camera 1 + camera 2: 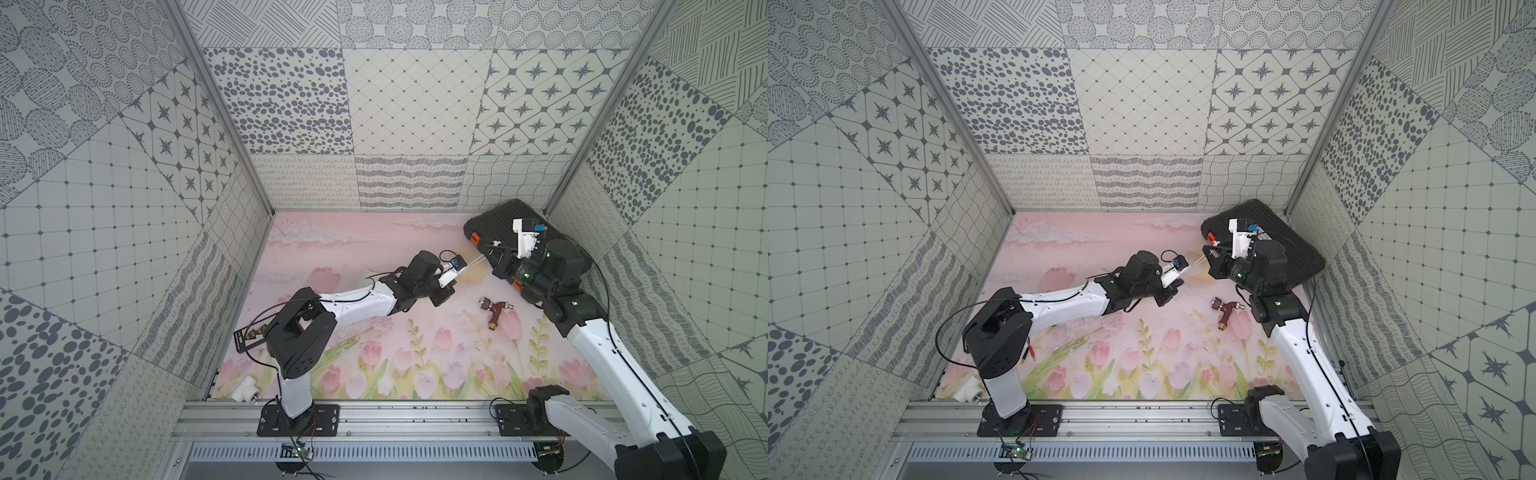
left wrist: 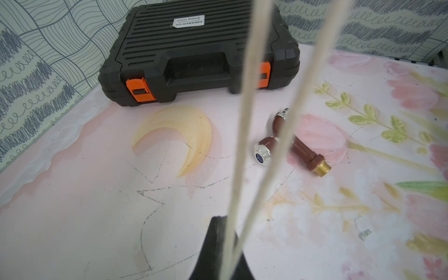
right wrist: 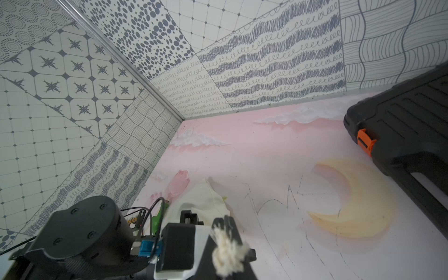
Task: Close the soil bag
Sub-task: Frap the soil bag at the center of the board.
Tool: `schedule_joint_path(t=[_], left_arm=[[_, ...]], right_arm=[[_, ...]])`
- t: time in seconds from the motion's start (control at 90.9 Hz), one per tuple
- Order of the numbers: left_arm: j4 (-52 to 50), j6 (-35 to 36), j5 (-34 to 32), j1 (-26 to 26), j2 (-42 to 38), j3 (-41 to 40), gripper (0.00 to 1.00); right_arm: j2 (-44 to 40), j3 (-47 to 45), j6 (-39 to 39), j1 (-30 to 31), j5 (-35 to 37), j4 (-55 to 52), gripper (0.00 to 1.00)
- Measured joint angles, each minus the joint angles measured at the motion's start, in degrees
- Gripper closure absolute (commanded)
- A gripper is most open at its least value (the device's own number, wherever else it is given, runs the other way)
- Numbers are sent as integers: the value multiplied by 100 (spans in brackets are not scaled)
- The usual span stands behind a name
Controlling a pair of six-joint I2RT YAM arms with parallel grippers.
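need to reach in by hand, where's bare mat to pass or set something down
Bare: the back-left mat between the back wall and the left arm; also the front tulip strip between the two arm bases. Crowded: the back right, with black case, brown tap and taut cords.

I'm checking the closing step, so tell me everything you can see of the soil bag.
The soil bag is soft cream-white cloth, crumpled, with one pointed corner. The cloth shows clearly only in the right wrist view, mostly hidden behind the left gripper. Its two thin pale cords run taut from the left gripper, shut on them, to the right gripper, which pinches their frayed end. Whether the neck is drawn closed cannot be told.
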Motion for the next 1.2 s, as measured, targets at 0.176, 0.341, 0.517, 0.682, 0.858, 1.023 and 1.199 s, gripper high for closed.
schedule_joint_path(t=[0.176,0.341,0.517,0.682,0.858,1.023,1.199], left_arm=[[538,7,-468,-243,-444,-883,100],[916,11,-1058,-505,-520,-1119,100],[1010,2,-1727,-710,-17,-710,100],[1016,-109,-2114,-861,354,-546,100],[1088,-321,-2243,-946,487,-581,98],[1130,-520,-2323,-1014,501,-632,95],[1108,-638,-2411,-1036,520,-680,90]], right_arm=[[352,289,44,-133,-195,-590,100],[599,640,184,-328,-422,-973,100],[765,927,269,-544,-494,-1290,100],[881,927,339,-833,-514,-1698,100],[1003,927,428,-1038,-619,-1974,100],[1108,927,496,-1132,-758,-2009,100],[1220,927,551,-1165,-804,-1961,100]])
